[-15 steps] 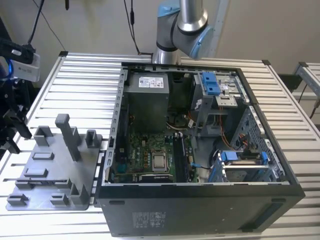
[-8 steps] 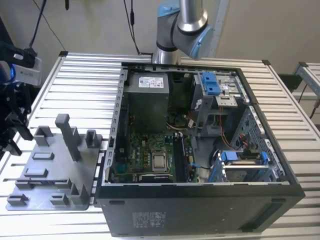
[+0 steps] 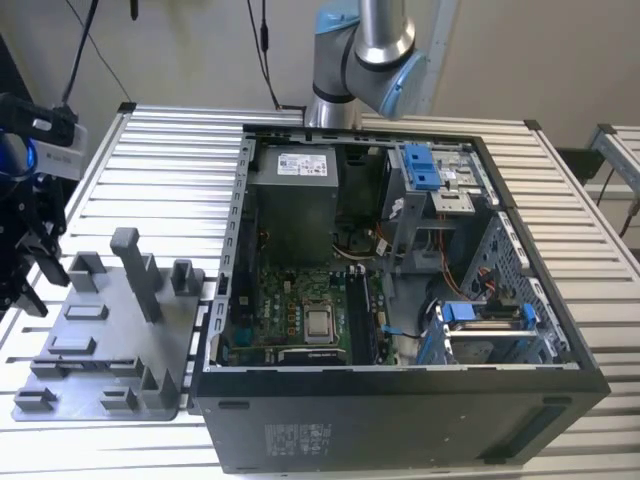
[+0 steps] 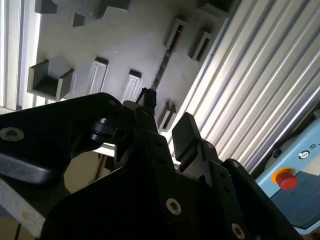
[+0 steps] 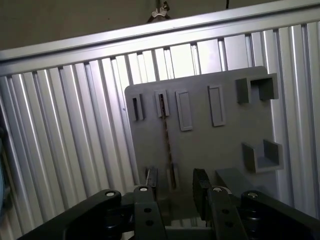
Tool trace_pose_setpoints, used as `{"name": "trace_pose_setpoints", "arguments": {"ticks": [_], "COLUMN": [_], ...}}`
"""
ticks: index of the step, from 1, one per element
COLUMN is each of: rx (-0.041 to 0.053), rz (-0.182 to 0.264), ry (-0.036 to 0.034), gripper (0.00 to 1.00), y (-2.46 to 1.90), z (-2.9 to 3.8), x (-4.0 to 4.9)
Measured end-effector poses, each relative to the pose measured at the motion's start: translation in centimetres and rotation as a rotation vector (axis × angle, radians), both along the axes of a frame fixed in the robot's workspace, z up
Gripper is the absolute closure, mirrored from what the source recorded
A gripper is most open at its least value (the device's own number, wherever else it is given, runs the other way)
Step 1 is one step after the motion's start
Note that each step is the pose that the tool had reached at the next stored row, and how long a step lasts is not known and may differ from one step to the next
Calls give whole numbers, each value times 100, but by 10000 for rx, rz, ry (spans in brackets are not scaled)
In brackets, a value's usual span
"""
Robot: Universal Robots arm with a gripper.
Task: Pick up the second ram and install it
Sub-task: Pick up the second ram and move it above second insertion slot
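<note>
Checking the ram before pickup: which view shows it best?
First wrist view: the second ram stands edge-on in the grey tray, full length. Second wrist view shows part of it; exterior view, too small to tell.

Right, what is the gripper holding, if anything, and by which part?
Nothing. The open gripper hangs over the grey tray, where the second ram stands.

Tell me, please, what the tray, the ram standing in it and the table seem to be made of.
The tray: probably plastic, matt uniform grey with blocky moulded posts. The second ram: seen edge-on as a thin dark strip, likely circuit board; finish hard to tell. The table: apparently aluminium, satin silver ribbed slats catching bright highlights.
</note>
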State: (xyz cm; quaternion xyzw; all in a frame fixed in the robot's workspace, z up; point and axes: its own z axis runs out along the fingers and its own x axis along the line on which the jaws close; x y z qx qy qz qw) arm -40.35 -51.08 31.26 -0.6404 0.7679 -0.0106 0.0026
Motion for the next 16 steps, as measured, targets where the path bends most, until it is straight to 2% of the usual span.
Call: {"name": "trace_pose_setpoints", "arguments": {"ticks": [16], "rx": [6], "rz": [0], "ry": [-5], "gripper": [58], "y": [9], "z": [-122], "x": [0]}}
